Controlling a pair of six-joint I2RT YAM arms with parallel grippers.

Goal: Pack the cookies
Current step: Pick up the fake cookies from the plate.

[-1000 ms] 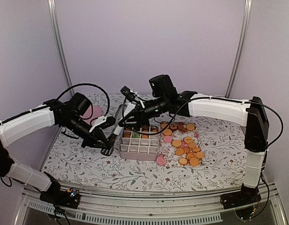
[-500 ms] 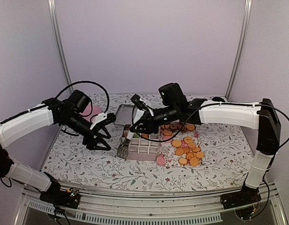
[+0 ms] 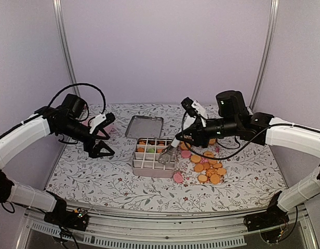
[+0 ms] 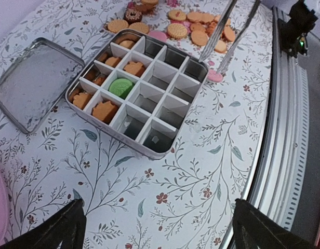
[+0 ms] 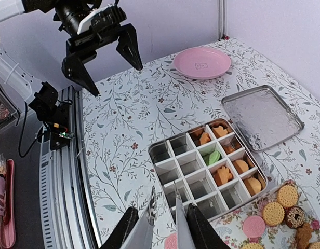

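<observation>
The cookies (image 3: 208,168) lie in a loose pile, mostly orange, on a flowered sheet right of the divided metal box (image 3: 154,155); they also show in the left wrist view (image 4: 199,33). Some cells of the box (image 4: 136,88) hold orange cookies and a green one (image 4: 121,86). My right gripper (image 5: 164,233) is shut on metal tongs (image 5: 162,228). The tongs' tips (image 3: 167,154) hang slightly apart over the box's near right corner with nothing between them. My left gripper (image 3: 104,136) hangs open and empty, well to the left of the box.
The box's flat metal lid (image 3: 144,126) lies behind it. A pink plate (image 5: 202,62) sits at the far left, partly behind my left arm. One pink cookie (image 3: 177,177) lies on the cloth by the box's near right corner. The table's metal rail (image 4: 284,129) runs along the front.
My left gripper has opened and pulled back left, away from the box's left front corner. My right arm has carried the tongs from the box's left side to its right side.
</observation>
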